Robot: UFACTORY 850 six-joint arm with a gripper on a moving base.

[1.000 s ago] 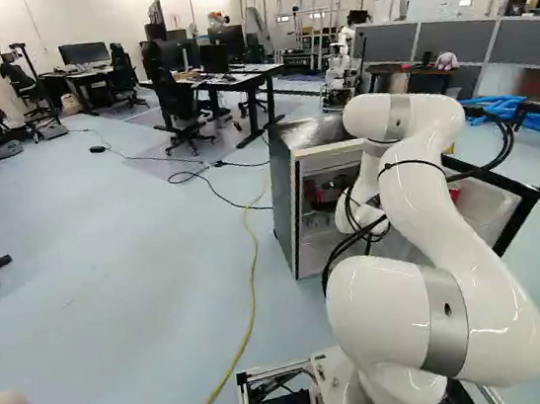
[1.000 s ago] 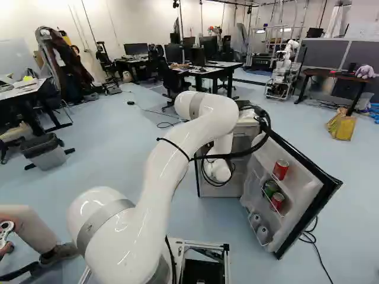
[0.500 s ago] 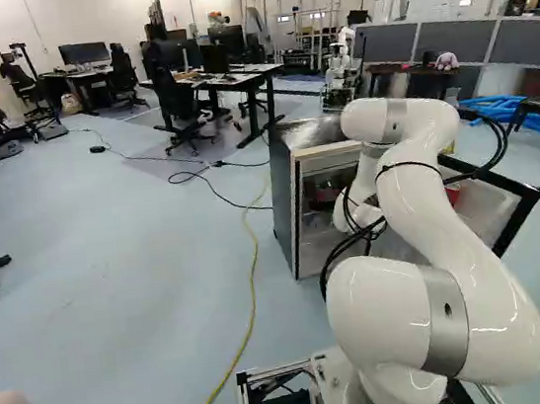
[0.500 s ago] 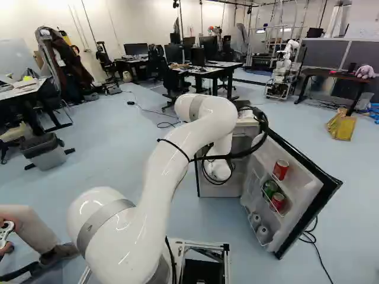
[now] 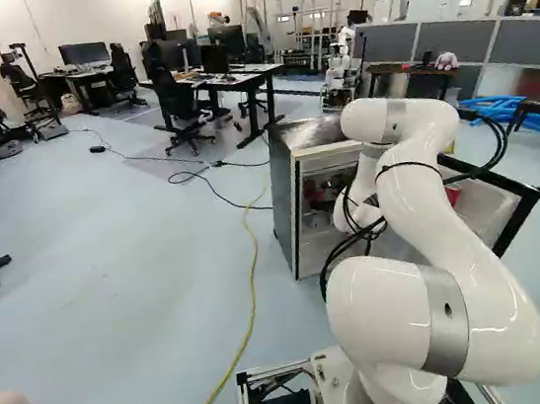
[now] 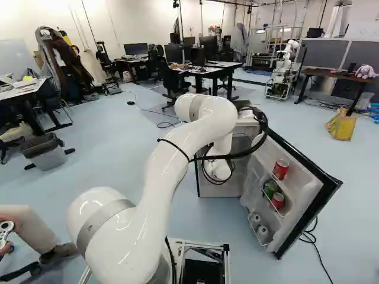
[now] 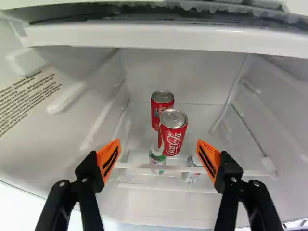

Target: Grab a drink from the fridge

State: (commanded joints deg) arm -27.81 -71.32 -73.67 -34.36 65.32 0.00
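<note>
In the left base view, the arm (image 5: 459, 277) reaches into the open fridge (image 5: 288, 215). In the right base view, the fridge door (image 6: 303, 192) holds drink cans (image 6: 280, 170). In the wrist view, the gripper (image 7: 159, 147) has its fingers wide apart; ahead, inside the fridge, a red can (image 7: 173, 134) stands before another red can (image 7: 162, 103).

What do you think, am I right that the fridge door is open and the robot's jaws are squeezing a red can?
Not quite: the wrist view shows the jaws apart, with the red cans ahead of them. The fridge door is open.
</note>
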